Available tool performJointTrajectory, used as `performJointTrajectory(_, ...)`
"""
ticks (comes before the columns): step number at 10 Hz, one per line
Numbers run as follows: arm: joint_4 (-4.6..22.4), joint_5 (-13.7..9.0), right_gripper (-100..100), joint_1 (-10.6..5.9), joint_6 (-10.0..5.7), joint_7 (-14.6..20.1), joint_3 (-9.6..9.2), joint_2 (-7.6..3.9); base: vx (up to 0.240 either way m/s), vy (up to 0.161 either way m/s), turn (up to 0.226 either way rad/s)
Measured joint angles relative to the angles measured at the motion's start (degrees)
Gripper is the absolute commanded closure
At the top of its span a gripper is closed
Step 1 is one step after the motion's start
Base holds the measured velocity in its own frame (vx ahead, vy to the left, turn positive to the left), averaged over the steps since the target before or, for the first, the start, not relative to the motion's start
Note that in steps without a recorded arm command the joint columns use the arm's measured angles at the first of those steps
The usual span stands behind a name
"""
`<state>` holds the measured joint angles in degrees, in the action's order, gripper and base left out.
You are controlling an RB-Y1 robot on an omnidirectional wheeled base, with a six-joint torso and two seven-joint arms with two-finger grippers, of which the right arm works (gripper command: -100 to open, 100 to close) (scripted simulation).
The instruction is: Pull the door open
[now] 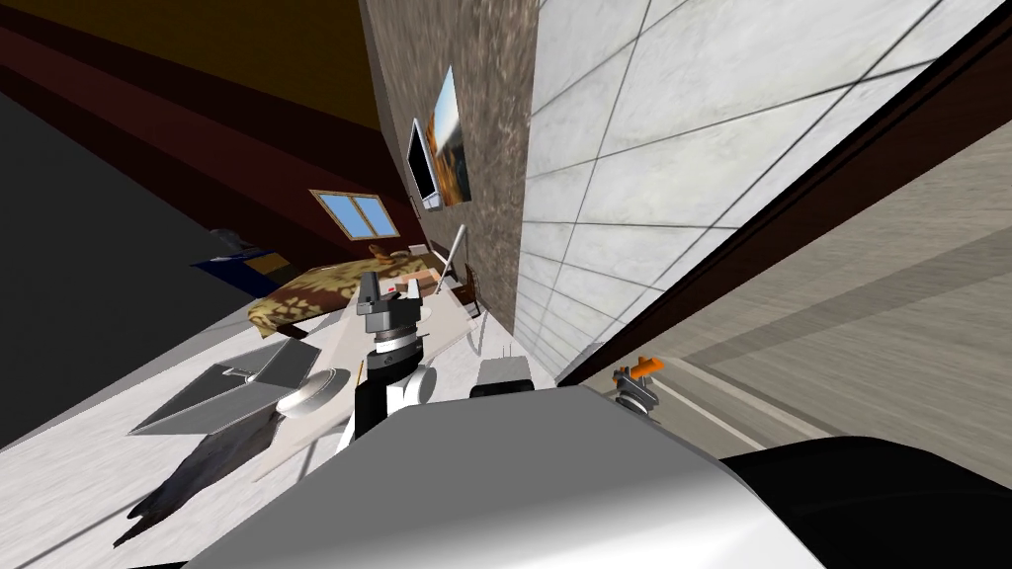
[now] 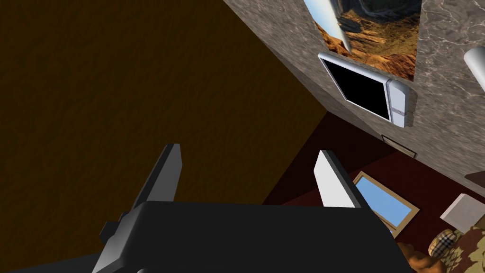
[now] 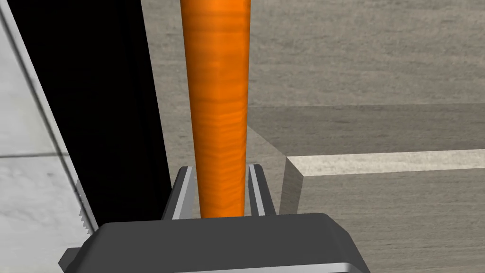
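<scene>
Right gripper (image 3: pixel 221 167) clamped on the orange door handle (image 3: pixel 218 95), fingers pressing both its sides. The handle sits on the grey-brown door (image 3: pixel 355 71), near the door's edge beside the dark frame (image 1: pixel 791 198) and the white tiled wall (image 1: pixel 632 178). Left gripper (image 2: pixel 248 150) is raised, its fingers wide apart and holding nothing.

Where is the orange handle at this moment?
In the right wrist view the orange handle sits between the right gripper's shut fingers, in front of the grey door, beside a black strip.
</scene>
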<state>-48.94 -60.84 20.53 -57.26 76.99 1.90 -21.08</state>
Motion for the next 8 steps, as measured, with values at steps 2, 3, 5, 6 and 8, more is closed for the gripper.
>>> performJointTrajectory(2,-0.74,0.54,100,0.45,0.16,0.52,-0.84,-0.75,-0.171,0.117,-0.012)
performJointTrajectory(3,-0.95,1.0,100,0.56,0.24,0.83,-1.63,-0.89,-0.206,0.079,0.02)
performJointTrajectory(5,-0.67,1.99,100,0.32,0.59,2.15,-3.33,-1.74,-0.168,0.06,0.012)
performJointTrajectory(6,0.44,2.7,100,-0.32,0.07,3.17,-4.29,-2.0,-0.174,0.034,0.02)
performJointTrajectory(8,-1.0,3.77,100,0.26,0.2,3.96,-6.07,-2.65,-0.219,-0.009,0.034)
